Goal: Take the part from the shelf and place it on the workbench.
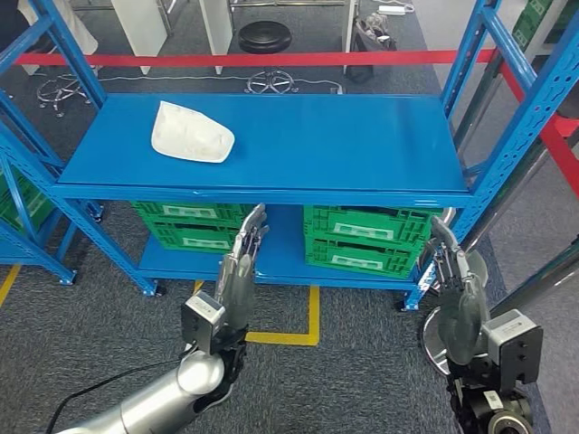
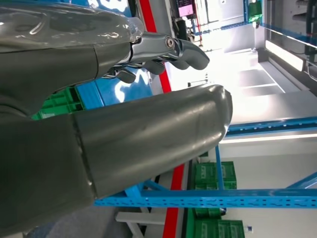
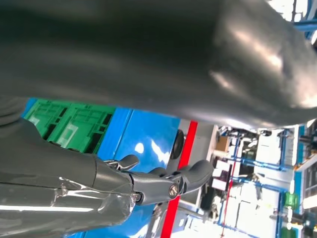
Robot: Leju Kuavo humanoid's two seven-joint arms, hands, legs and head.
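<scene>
A white moulded part (image 1: 192,134) lies on the left half of the blue shelf top (image 1: 327,145). My left hand (image 1: 238,271) is raised in front of the shelf's front edge, below and to the right of the part, fingers straight and apart, holding nothing. My right hand (image 1: 458,291) stands upright near the shelf's right post, also with fingers extended and nothing in it. In the left wrist view my left hand (image 2: 112,124) has its thick thumb and outstretched fingers (image 2: 176,49) apart. In the right wrist view my right hand (image 3: 149,64) has straight fingers (image 3: 168,181) too.
Green crates (image 1: 358,237) sit on the lower shelf level, another pair (image 1: 194,226) to their left. Blue uprights (image 1: 526,117) flank the shelf. A red line (image 1: 260,60) and a black stool (image 1: 264,36) lie beyond it. Yellow floor tape (image 1: 310,321) marks the grey carpet.
</scene>
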